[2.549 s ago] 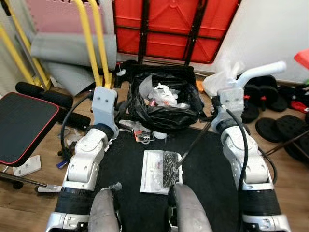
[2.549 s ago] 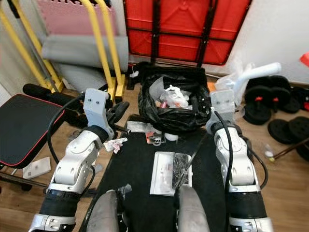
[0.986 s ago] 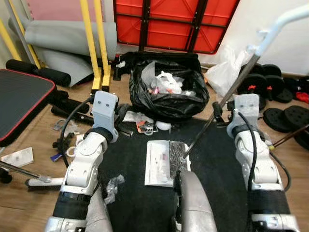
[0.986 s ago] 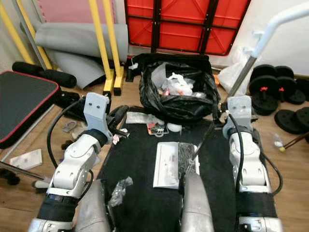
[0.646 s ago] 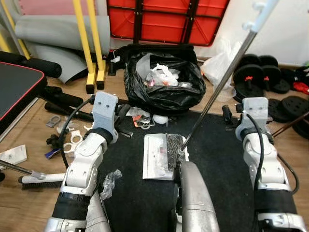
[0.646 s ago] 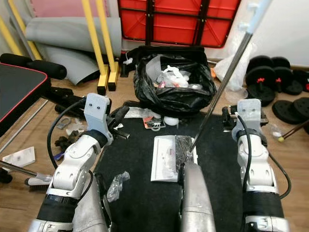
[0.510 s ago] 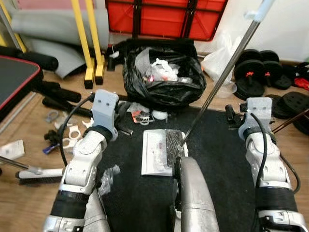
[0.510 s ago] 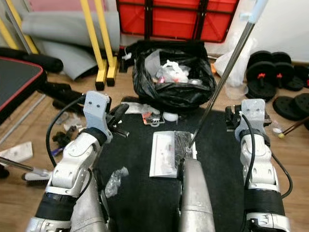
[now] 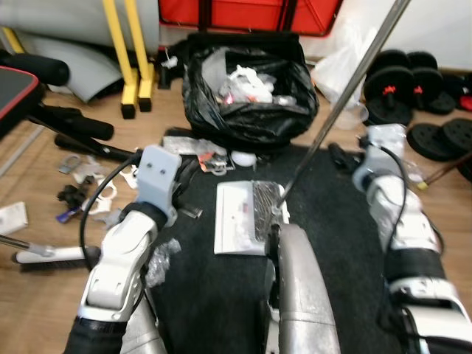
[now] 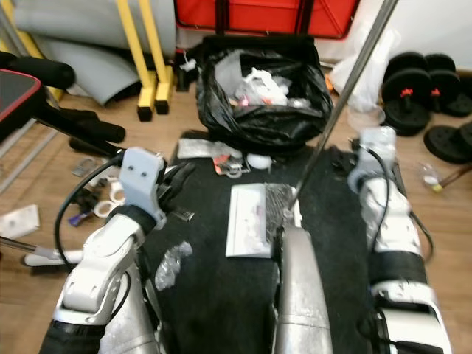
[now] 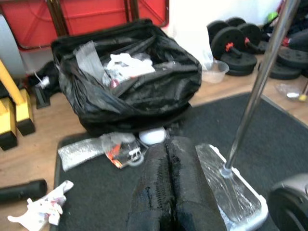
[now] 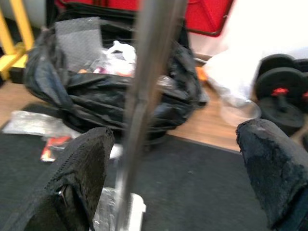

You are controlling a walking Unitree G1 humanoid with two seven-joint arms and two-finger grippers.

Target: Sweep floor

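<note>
Black bin bag [image 9: 247, 96] full of crumpled rubbish [image 9: 247, 82]; dustpan [image 9: 247, 217] just beside

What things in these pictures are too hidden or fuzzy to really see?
- Top of the metal pole: cut off by the head view's upper edge.
- White dustpan: its near corner is hidden behind the robot's silver leg.
- Pole in the right wrist view: blurred between the open right pincer fingers.
- Things in the black trash bag: too small and jumbled.
- Left pincer: shut, hiding the mat behind it.
</note>
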